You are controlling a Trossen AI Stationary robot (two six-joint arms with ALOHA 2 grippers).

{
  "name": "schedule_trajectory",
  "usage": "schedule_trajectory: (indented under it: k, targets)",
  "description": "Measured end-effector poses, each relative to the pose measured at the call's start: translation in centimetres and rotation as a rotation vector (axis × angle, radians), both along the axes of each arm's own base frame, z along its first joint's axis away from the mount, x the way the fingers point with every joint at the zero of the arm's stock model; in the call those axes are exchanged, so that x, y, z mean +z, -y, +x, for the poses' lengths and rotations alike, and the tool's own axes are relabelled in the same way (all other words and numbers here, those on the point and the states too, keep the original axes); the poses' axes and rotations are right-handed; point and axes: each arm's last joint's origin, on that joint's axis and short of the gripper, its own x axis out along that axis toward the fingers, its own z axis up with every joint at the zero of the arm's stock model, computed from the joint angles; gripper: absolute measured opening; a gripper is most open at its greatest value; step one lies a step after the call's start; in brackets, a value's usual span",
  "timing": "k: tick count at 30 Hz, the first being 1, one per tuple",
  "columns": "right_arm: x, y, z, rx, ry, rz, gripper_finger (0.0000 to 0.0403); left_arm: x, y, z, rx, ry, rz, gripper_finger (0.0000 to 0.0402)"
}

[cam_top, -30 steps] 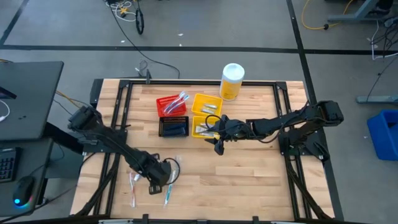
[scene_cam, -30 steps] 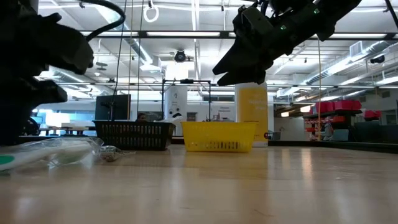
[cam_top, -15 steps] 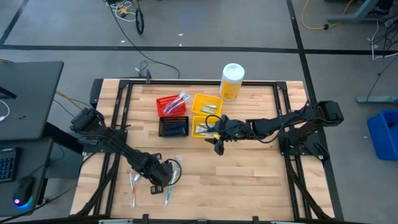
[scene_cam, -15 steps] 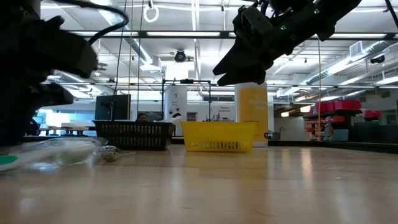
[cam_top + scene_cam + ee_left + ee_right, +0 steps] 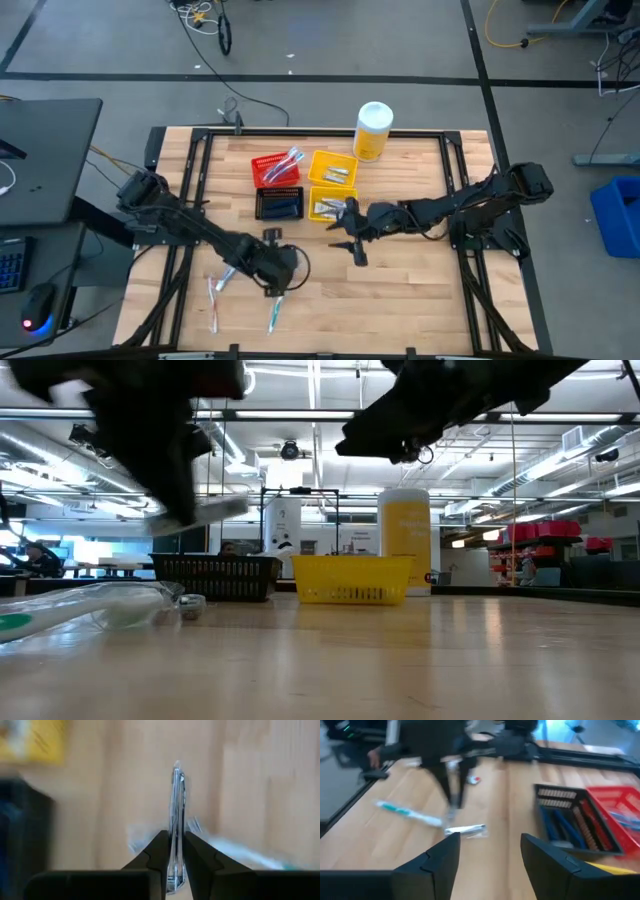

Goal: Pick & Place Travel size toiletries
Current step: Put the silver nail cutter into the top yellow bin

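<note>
Left wrist view shows our left pincer clenched on a slim silvery wrapped tube, lifted above the bench near its middle. We judge it light, thin and slippery in its wrapper, best pinched mid-length. Our right pincer hangs released near the bench's centre. The red bin holds toothbrushes, the black bin razors, the yellow bins tubes.

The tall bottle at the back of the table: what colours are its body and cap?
The bottle has a yellow body and a white cap, clearest in the high view.
</note>
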Motion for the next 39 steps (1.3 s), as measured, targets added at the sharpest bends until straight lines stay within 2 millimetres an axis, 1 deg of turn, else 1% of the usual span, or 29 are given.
schedule_trajectory:
  k: [4,8,12,14,17,19,23,31,39]
  targets:
    - [-0.1,-1.0,-0.2,0.038,-0.007,-0.016,0.0205,1.7,-1.4,1.8,-0.010,0.091,0.080,0.0052]
    - [-0.2,-1.4,-0.3,0.034,-0.008,-0.025,0.0209,3.4,-2.5,3.4,-0.015,0.180,0.156,0.0058]
    - [-0.2,-1.4,-0.3,-0.041,-0.001,-0.062,0.0224,4.3,-3.0,4.6,-0.061,0.275,0.177,0.0053]
    - [-0.2,-1.4,-0.3,-0.048,0.000,-0.065,0.0232,4.6,-3.2,5.0,-0.076,0.313,0.184,0.0050]
    - [-0.2,-1.4,-0.3,-0.050,0.000,-0.066,0.0240,4.8,-3.7,5.3,-0.065,0.335,0.183,0.0050]
    - [-0.1,-1.4,-0.3,-0.056,0.001,-0.069,0.0238,4.8,-3.9,5.4,-0.056,0.334,0.185,0.0054]
    - [-0.1,-1.3,-0.3,-0.073,0.003,-0.078,0.0211,4.8,-4.1,5.5,-0.056,0.331,0.181,0.0053]
    - [0.1,-1.3,-0.2,-0.073,0.026,-0.074,0.0130,4.8,-4.2,5.5,-0.060,0.329,0.189,0.0056]
    - [0.1,-1.4,-0.2,-0.070,0.024,-0.073,0.0079,4.8,-4.2,5.5,-0.058,0.329,0.190,0.0058]
